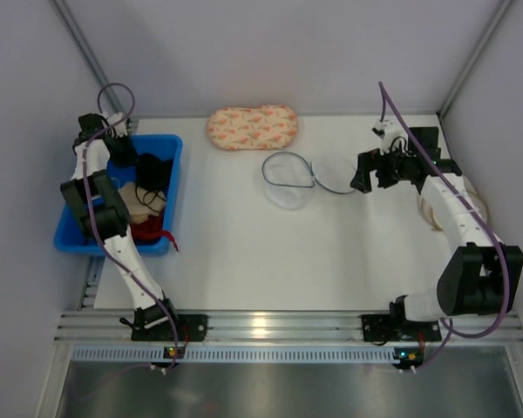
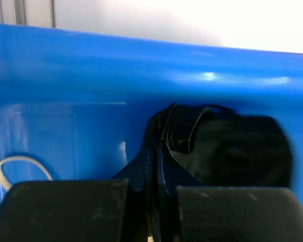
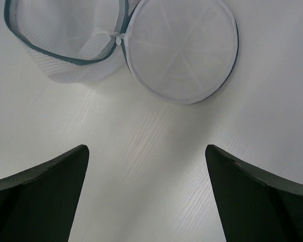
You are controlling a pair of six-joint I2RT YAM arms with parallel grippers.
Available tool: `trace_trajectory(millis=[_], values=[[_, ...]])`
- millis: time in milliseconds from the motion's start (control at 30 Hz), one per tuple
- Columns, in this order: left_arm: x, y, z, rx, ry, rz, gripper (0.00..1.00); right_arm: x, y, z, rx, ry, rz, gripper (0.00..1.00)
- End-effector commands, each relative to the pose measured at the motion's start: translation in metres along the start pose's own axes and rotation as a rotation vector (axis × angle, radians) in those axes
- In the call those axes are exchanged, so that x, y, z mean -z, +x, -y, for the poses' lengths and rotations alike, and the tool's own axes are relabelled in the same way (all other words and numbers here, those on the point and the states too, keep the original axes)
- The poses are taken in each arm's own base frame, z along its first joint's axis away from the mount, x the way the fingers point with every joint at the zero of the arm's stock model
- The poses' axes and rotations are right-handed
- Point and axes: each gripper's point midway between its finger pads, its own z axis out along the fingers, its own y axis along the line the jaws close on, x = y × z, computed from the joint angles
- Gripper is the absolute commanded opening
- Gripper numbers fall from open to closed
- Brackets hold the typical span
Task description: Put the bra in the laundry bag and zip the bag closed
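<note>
On white table [image 1: 244,252], grey walls [image 1: 270,52]: left claw [image 2: 152,206] pinches bra [image 2: 232,151], right claw [image 3: 147,196] wide.

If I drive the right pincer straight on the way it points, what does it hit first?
Probably the laundry bag: its flat round flap lies straight ahead of the open right pincer. The pincer may be tilted down, so the table could come first; depth is unclear.

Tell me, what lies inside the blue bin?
A black bra, beige cloth and something red lie in the blue bin. The left arm covers part of it, so anything beneath is hidden.
</note>
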Motion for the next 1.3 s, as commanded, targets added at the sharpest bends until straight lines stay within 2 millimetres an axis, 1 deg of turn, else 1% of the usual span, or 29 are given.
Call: trace_trajectory(millis=[0, 33, 100, 133, 200, 233, 300, 333, 433, 500, 567, 600, 667, 700, 733, 767, 800, 867, 900, 933, 967, 1000, 1067, 1100, 1133, 1167, 1200, 1233, 1267], values=[[0.08, -0.067, 0.049, -0.085, 0.091, 0.223, 0.0, 0.017, -0.017, -0.013, 0.015, -0.03, 0.069, 0.99], [0.103, -0.078, 0.062, -0.105, 0.107, 0.268, 0.0, 0.02, -0.02, -0.015, 0.014, -0.031, 0.076, 1.0], [0.123, -0.084, 0.072, -0.111, 0.116, 0.303, 0.0, 0.023, -0.021, -0.018, 0.014, -0.043, 0.08, 0.99], [0.14, -0.091, 0.082, -0.12, 0.122, 0.335, 0.0, 0.025, -0.023, -0.02, 0.018, -0.045, 0.085, 0.99], [0.156, -0.096, 0.091, -0.129, 0.133, 0.365, 0.0, 0.028, -0.022, -0.023, 0.014, -0.053, 0.085, 0.99], [0.173, -0.101, 0.099, -0.141, 0.143, 0.396, 0.0, 0.031, -0.025, -0.026, 0.021, -0.057, 0.093, 0.99], [0.189, -0.104, 0.113, -0.153, 0.182, 0.421, 0.0, 0.034, -0.024, -0.03, 0.023, -0.073, 0.094, 0.99], [0.204, -0.107, 0.122, -0.162, 0.199, 0.448, 0.0, 0.037, -0.027, -0.033, 0.029, -0.08, 0.104, 0.99], [0.233, -0.108, 0.148, -0.179, 0.277, 0.487, 0.0, 0.042, -0.029, -0.041, 0.039, -0.113, 0.116, 0.99], [0.252, -0.105, 0.171, -0.169, 0.365, 0.498, 0.0, 0.044, -0.03, -0.048, 0.039, -0.147, 0.126, 0.99], [0.264, -0.1, 0.186, -0.149, 0.427, 0.494, 0.0, 0.046, -0.031, -0.056, 0.035, -0.193, 0.139, 0.99], [0.275, -0.092, 0.202, -0.159, 0.491, 0.487, 0.0, 0.047, -0.032, -0.06, 0.033, -0.211, 0.145, 0.99], [0.283, -0.082, 0.217, -0.144, 0.546, 0.469, 0.0, 0.047, -0.035, -0.067, 0.022, -0.249, 0.161, 0.96], [0.288, -0.068, 0.236, -0.158, 0.605, 0.447, 0.0, 0.047, -0.037, -0.073, 0.017, -0.286, 0.172, 0.95], [0.29, -0.06, 0.246, -0.163, 0.636, 0.431, 0.0, 0.046, -0.039, -0.081, 0.013, -0.314, 0.186, 0.94], [0.286, -0.047, 0.254, -0.158, 0.661, 0.4, 0.0, 0.046, -0.042, -0.088, 0.019, -0.345, 0.196, 0.94], [0.293, -0.035, 0.275, -0.179, 0.705, 0.384, 0.0, 0.045, -0.042, -0.098, 0.021, -0.371, 0.196, 0.93], [0.29, -0.018, 0.293, -0.191, 0.743, 0.348, 0.0, 0.043, -0.048, -0.111, 0.059, -0.402, 0.217, 0.93], [0.286, 0.003, 0.313, -0.198, 0.784, 0.295, 0.0, 0.041, -0.049, -0.125, 0.091, -0.431, 0.216, 0.93], [0.282, 0.009, 0.32, -0.199, 0.78, 0.287, 0.0, 0.04, -0.049, -0.132, 0.11, -0.446, 0.216, 0.93], [0.271, 0.026, 0.327, -0.187, 0.792, 0.241, 0.0, 0.039, -0.05, -0.138, 0.126, -0.46, 0.214, 0.92], [0.273, 0.04, 0.344, -0.187, 0.823, 0.211, 0.0, 0.038, -0.049, -0.154, 0.16, -0.498, 0.202, 0.92], [0.259, 0.061, 0.359, -0.167, 0.838, 0.169, 0.0, 0.038, -0.047, -0.169, 0.19, -0.539, 0.19, 0.9], [0.26, 0.074, 0.371, -0.142, 0.86, 0.132, 0.0, 0.039, -0.047, -0.177, 0.213, -0.562, 0.188, 0.89], [0.251, 0.078, 0.372, -0.12, 0.829, 0.124, 0.0, 0.04, -0.044, -0.189, 0.233, -0.593, 0.177, 0.87], [0.243, 0.088, 0.374, -0.096, 0.818, 0.095, 0.0, 0.04, -0.044, -0.195, 0.243, -0.61, 0.175, 0.81], [0.243, 0.093, 0.384, -0.072, 0.835, 0.08, 0.0, 0.041, -0.044, -0.201, 0.245, -0.626, 0.171, 0.76], [0.239, 0.095, 0.386, -0.049, 0.828, 0.069, 0.0, 0.042, -0.046, -0.209, 0.254, -0.647, 0.179, 0.71], [0.23, 0.098, 0.385, -0.021, 0.806, 0.061, 0.0, 0.043, -0.048, -0.213, 0.248, -0.654, 0.183, 0.63]])
